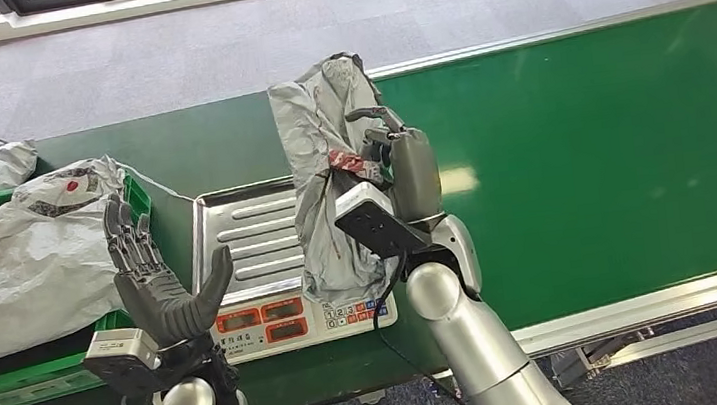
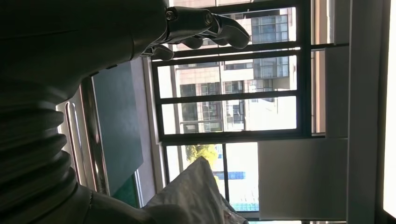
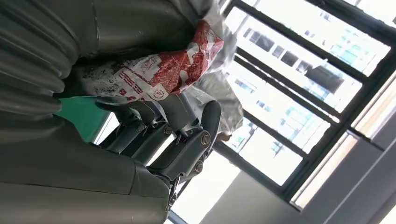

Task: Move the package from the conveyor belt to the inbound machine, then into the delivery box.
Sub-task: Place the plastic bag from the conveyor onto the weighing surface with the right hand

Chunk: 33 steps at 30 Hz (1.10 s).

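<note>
Nearest your head camera, the two silver arms rose from below. Your left hand [image 1: 157, 284] stood upright with fingers spread and nothing in it, just in front of the green plastic crate [image 1: 138, 197] heaped with crumpled grey plastic mail bags [image 1: 28, 257]. Your right hand [image 1: 401, 163] gripped the grey plastic package with the red-and-white label [image 1: 326, 166] — the bag hung upright above the ribbed steel tray of the weighing scale with red displays [image 1: 253, 239], its lower end reaching down to the scale's keypad edge. The green conveyor belt [image 1: 611, 156] stretched away to the right, beyond the scale.

Your right wrist camera added what the head view hid: the dark fingers [image 3: 187, 144] curled under the package [image 3: 159, 70], pressing its red label against the thumb. Your left wrist camera showed the left hand's fingers [image 2: 219, 25] apart against bright windows [image 2: 233, 93] — and a grey bag's corner [image 2: 196, 191] beneath.
</note>
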Each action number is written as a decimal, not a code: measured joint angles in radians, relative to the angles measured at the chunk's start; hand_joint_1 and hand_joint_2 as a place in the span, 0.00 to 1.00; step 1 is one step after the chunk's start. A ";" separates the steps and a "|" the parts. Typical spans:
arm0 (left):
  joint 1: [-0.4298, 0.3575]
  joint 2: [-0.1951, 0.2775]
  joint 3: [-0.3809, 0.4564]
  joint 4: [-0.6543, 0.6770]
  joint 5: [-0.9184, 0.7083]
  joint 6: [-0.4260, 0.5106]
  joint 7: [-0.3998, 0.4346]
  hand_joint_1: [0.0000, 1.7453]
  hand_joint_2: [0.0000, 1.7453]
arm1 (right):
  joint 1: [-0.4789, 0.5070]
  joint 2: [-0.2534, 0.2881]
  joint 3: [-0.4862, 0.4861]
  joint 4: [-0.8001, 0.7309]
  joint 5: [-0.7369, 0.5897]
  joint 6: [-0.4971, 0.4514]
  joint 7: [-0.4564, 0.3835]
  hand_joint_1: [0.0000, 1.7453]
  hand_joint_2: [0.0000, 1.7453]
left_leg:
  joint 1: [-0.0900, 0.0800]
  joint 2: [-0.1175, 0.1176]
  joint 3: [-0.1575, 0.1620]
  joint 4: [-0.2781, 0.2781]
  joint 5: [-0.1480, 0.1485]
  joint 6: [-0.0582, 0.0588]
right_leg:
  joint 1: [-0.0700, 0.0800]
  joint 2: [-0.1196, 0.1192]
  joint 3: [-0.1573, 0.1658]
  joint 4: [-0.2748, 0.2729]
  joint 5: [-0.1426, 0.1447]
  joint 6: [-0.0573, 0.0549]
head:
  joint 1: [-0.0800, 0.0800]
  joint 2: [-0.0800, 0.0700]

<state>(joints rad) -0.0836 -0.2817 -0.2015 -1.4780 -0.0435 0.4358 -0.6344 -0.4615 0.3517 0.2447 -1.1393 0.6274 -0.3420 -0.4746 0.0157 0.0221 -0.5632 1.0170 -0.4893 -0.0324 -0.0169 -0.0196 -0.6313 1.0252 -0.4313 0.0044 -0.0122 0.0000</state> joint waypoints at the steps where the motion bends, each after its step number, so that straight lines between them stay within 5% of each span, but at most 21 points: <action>1: 0.000 0.000 0.000 0.000 0.002 0.000 0.000 0.00 1.00 | 0.000 0.000 0.006 0.009 0.000 0.000 0.000 1.00 1.00 | 0.000 0.000 0.000 0.000 0.000 0.000 | 0.000 0.000 0.000 0.000 0.000 0.000 | 0.000 0.000; 5: 0.000 0.000 0.000 0.000 0.004 0.001 0.000 0.00 1.00 | -0.002 0.000 0.024 0.041 0.000 -0.004 0.000 1.00 1.00 | -0.001 0.000 0.000 0.000 0.000 0.000 | -0.001 0.000 0.000 0.000 0.000 0.000 | 0.000 0.000; 9: 0.000 0.000 0.000 0.000 0.004 0.004 0.000 0.00 1.00 | -0.004 0.000 0.027 0.062 0.006 -0.012 0.004 0.00 1.00 | 0.000 0.000 0.000 0.000 0.000 0.000 | 0.000 0.000 0.000 0.000 0.000 0.000 | 0.000 0.000; 10: 0.000 0.000 0.000 0.000 0.004 0.007 0.000 0.00 1.00 | -0.005 0.000 0.027 0.066 0.008 -0.016 0.007 0.00 1.00 | 0.000 0.000 0.000 0.000 0.000 0.000 | 0.000 0.000 0.000 0.000 0.000 0.000 | 0.000 0.000; 14: 0.000 0.000 0.000 0.000 0.004 0.017 0.002 0.00 1.00 | -0.009 0.000 0.026 0.084 0.017 -0.036 0.021 0.00 0.00 | 0.000 0.000 0.000 0.000 0.000 0.000 | 0.000 0.000 -0.001 0.000 0.000 0.000 | 0.000 0.000; 33: -0.008 0.000 0.000 0.001 0.004 0.020 0.003 0.00 1.00 | -0.035 -0.009 0.023 0.179 0.075 -0.033 0.095 0.00 0.00 | -0.001 0.000 0.000 0.000 0.000 0.000 | 0.000 0.000 -0.001 0.000 0.000 0.000 | 0.000 0.000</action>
<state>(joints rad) -0.0912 -0.2815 -0.2014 -1.4766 -0.0393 0.4558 -0.6312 -0.4964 0.3431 0.2679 -0.9598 0.7029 -0.3745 -0.3795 0.0152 0.0221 -0.5634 1.0173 -0.4897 -0.0320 -0.0173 -0.0193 -0.6322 1.0249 -0.4312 0.0046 -0.0123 0.0000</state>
